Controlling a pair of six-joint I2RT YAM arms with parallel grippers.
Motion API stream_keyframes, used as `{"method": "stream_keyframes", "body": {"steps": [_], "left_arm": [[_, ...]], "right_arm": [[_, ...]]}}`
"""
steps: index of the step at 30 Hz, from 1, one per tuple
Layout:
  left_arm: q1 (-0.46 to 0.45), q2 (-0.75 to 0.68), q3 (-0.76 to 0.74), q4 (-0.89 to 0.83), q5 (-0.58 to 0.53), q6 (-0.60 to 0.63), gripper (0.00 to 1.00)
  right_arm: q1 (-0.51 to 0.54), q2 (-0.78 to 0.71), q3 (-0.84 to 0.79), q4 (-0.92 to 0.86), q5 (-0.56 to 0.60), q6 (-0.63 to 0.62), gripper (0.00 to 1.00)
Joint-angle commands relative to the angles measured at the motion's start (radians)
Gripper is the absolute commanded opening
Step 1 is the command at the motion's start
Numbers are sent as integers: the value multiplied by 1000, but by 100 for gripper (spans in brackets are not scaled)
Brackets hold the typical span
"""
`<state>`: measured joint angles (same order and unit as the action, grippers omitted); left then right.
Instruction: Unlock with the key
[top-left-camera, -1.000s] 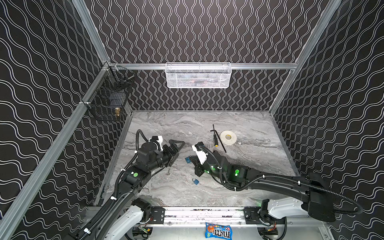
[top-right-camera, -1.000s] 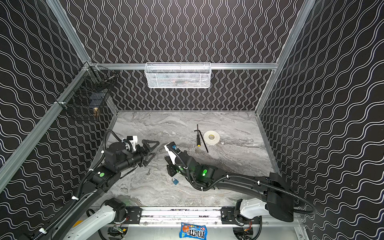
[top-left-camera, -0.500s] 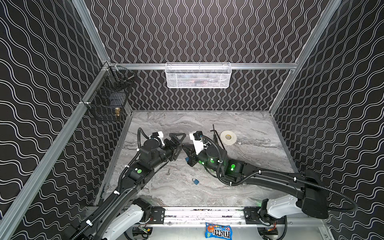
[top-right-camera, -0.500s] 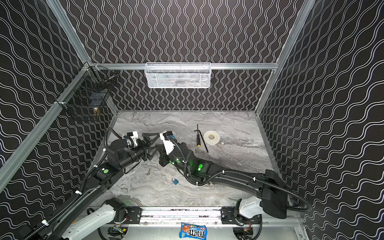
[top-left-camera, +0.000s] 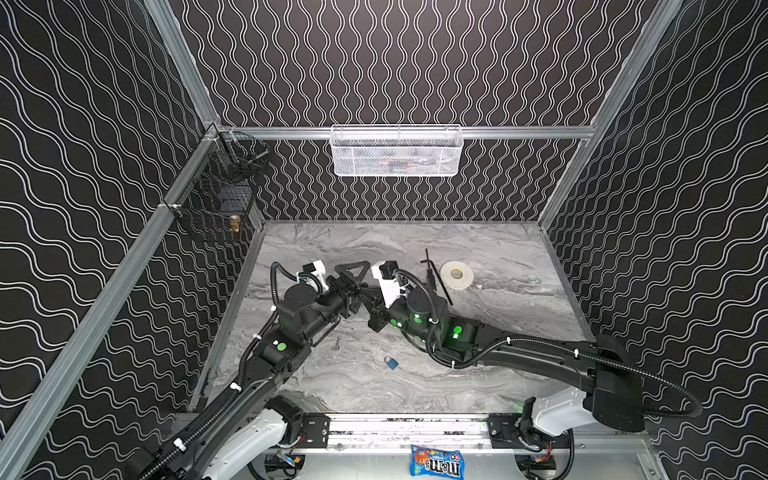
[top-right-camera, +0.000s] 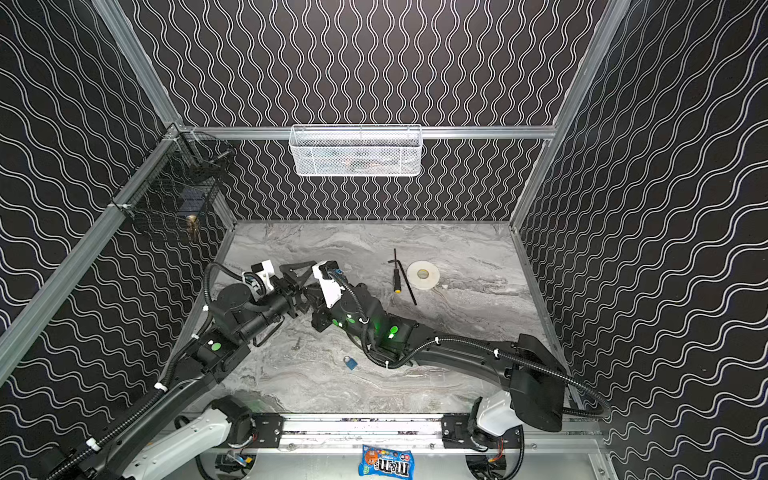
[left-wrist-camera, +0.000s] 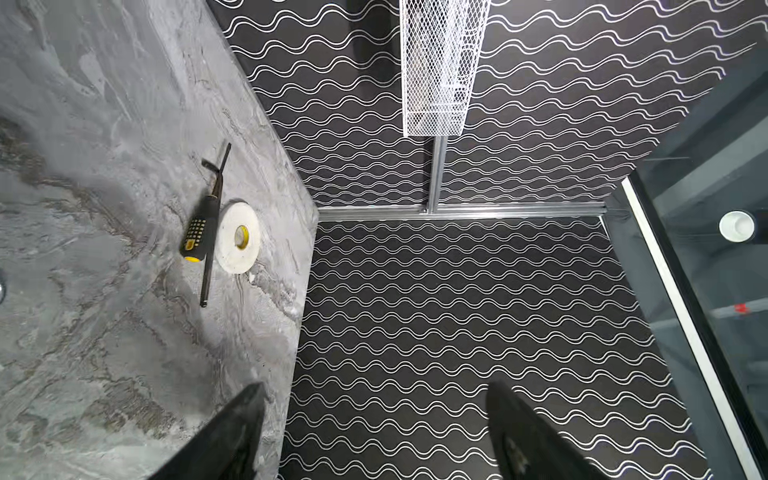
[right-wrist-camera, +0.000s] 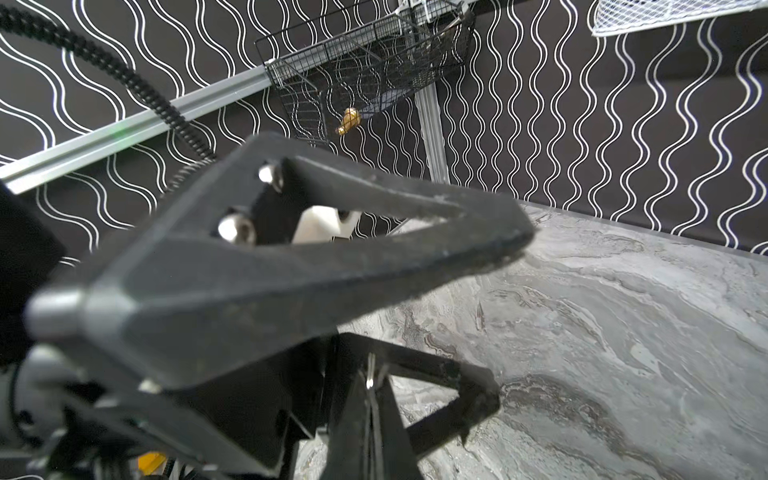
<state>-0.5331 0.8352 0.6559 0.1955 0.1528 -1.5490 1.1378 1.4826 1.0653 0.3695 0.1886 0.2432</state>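
black left pincer (left-wrist-camera: 376, 386) — spread wide

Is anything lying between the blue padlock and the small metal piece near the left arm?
No: both top views show bare marble table between the blue padlock and the small metal piece.

The desk (top-left-camera: 498, 257) has a grey marbled, stone-look top, smooth with a dull sheen. The walls (top-left-camera: 374, 62) are matt black, printed with white waves. The rails (top-left-camera: 519, 132) are brushed aluminium. The white basket (top-left-camera: 395, 151) is painted expanded-metal mesh and the black basket (top-left-camera: 216, 199) is thin coated wire. The left pincer (left-wrist-camera: 376, 399) has fingers (right-wrist-camera: 332, 266) of matt black plastic, grainy and scuffed pale at the edges, with bright steel screws (right-wrist-camera: 235, 227). The sliver in the right pincer (right-wrist-camera: 371, 386), seemingly the key (right-wrist-camera: 369, 372), gleams like bare metal. The padlock (top-left-camera: 391, 362) is blue with a shiny shackle. The sweet bag (top-left-camera: 436, 461) is glossy film.
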Motion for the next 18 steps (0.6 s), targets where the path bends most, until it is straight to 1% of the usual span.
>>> {"method": "stream_keyframes", "body": {"steps": [1, 5, 12, 18], "left_arm": [[-1, -3, -10, 62, -16, -39, 83], [-1, -3, -5, 35, -25, -33, 78], [-2, 7, -36, 74, -33, -59, 67], [0, 12, -36, 58, -43, -54, 57]], "right_arm": [[0, -4, -8, 48, -4, 1, 0], [-1, -20, -23, 38, 18, -4, 0], [-9, -47, -57, 33, 27, -12, 0], [-12, -71, -100, 54, 38, -22, 0]]}}
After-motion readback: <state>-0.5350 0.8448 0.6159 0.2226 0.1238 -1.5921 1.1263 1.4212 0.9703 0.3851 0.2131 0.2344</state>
